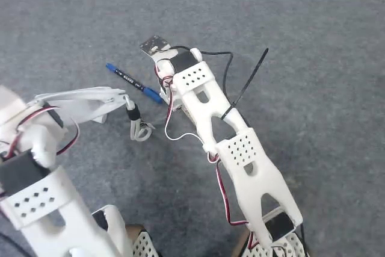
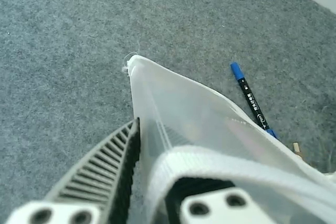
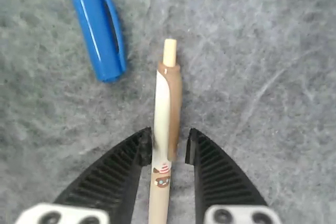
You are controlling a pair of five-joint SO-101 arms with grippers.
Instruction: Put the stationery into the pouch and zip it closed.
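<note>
Two-arm workspace on a grey felt surface (image 1: 313, 58). In the high view, the left arm occupies the lower left of the frame and its left gripper (image 2: 152, 156) is clamped on the edge of the translucent white pouch (image 1: 81, 103), which is held off the surface at centre left. A white looped cord (image 1: 139, 127) with a black fitting lies at the pouch's right end. The right arm extends from the lower right toward the upper centre, where the right gripper (image 3: 168, 142) sits low over the surface. Its jaws stand slightly apart and straddle a cream-and-brown pen (image 3: 168, 93) lying on the felt; one fingertip (image 3: 146, 142) touches the barrel and the other is just beside it. A black pen with a blue cap (image 1: 132, 81) lies near the cream-and-brown pen, between the two grippers, above and to the right of the pouch.
</note>
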